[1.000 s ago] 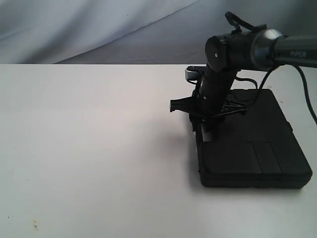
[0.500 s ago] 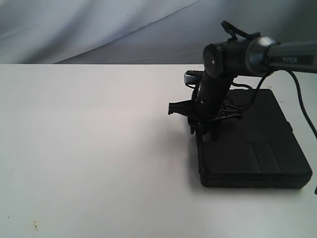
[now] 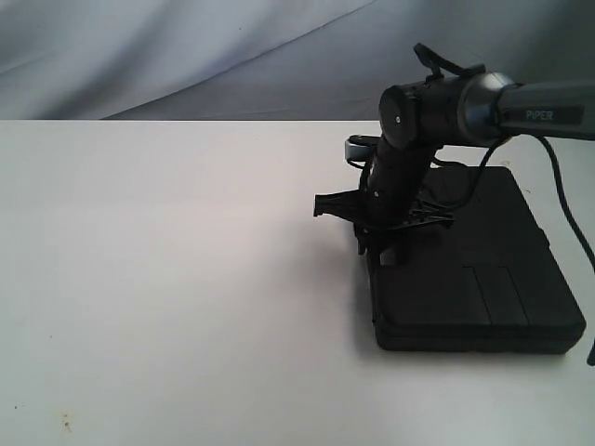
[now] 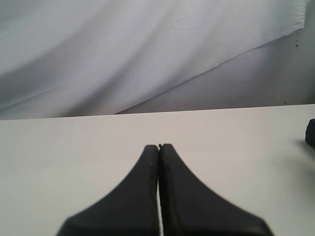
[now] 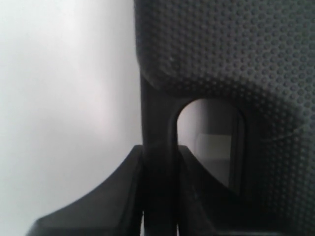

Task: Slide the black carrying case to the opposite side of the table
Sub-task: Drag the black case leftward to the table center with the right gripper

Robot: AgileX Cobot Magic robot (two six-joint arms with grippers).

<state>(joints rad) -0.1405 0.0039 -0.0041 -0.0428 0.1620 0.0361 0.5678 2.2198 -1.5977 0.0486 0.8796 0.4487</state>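
Observation:
The flat black case lies on the white table at the right, with its handle edge facing left. My right gripper reaches down onto that edge. In the right wrist view its fingers stand on either side of the handle bar beside the cut-out, so the right gripper is shut on it. The dotted lid fills the top and right of that view. My left gripper is shut on nothing, high over bare table. It does not show in the exterior view.
A grey cloth backdrop hangs behind the table's far edge. Bare white tabletop stretches to the left of the case. The right arm's cable hangs past the case's right side. A dark shape sits at the edge of the left wrist view.
The right arm's wrist and gripper have shifted a little to the left. The case's front corner stays where it was.

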